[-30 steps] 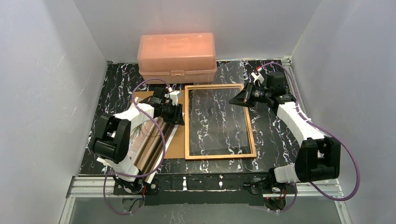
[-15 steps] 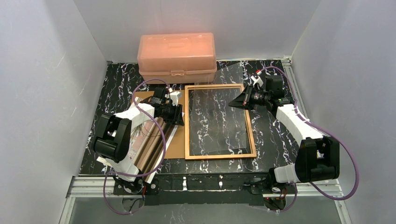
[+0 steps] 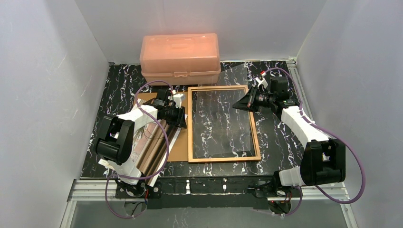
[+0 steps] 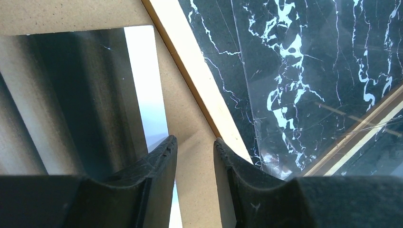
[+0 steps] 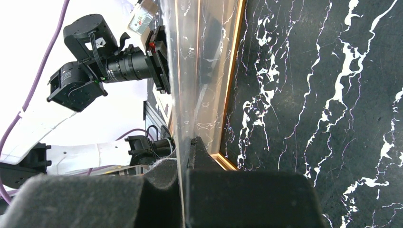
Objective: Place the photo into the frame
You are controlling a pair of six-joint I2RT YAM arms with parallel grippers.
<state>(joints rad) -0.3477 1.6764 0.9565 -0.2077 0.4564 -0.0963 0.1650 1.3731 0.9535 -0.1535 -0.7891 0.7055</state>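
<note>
Two arms, one job each right now: the right fingers [image 5: 202, 156] are pinched shut on the clear transparent plastic sheet [image 5: 195, 71], holding its far right part tilted up off the large rectangular frame with the thin orange-brown wooden border [image 3: 190, 128], which lies flat mid-tabletop [image 3: 280, 137]. The left fingers [image 4: 159, 166] stand a narrow gap apart with nothing between them, tips just over the plain brown backing board [image 3: 179, 149], right beside the frame's left rail. The large glossy print with beige-pink stripes and a dark plant [image 3: 153, 145] lies face up on that board, left of the frame and partly under the left arm. In the left wrist view its white edge runs just to the left of the fingertips. Its long axis runs near-to-far, slightly skewed from the frame's long sides. The left arm is much the nearer; the right is across the frame and busy. Likely next move: left fingers shift a little leftward to catch the print's right edge, then carry it rightward over the rail. The sheet's near end rests in the opening, so it probably needs clearing first.
</note>
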